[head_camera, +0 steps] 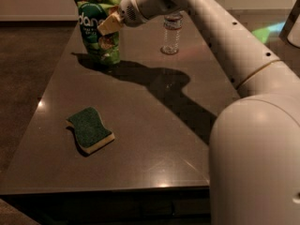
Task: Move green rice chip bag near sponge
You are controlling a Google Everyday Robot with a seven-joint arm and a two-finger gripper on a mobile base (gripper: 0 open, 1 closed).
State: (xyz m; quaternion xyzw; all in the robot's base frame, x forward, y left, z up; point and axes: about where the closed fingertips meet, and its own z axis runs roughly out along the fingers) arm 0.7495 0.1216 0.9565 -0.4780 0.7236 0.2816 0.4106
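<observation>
Risk: I judge the green rice chip bag (pixel 91 20) could slip or swing out of an edge pinch.
Cause: hold sits high on one side; water bottle (pixel 171 34) stands close to the arm (pixel 225 36).
Bag: far end of bench (pixel 154 139), well apart from the sponge (pixel 90 129) at near left.
Gripper (pixel 108 25): at the bag's upper right edge, jaws closed on it.
Arm: reaching long from lower right toward far left.

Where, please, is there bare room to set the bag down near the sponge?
The widest bare patch lies right of the sponge, running to the near edge of the table and the arm's shadow. Another lies between the sponge and the bag, which the gripper holds at the far end. It is open there, with the bottle farther off.
</observation>
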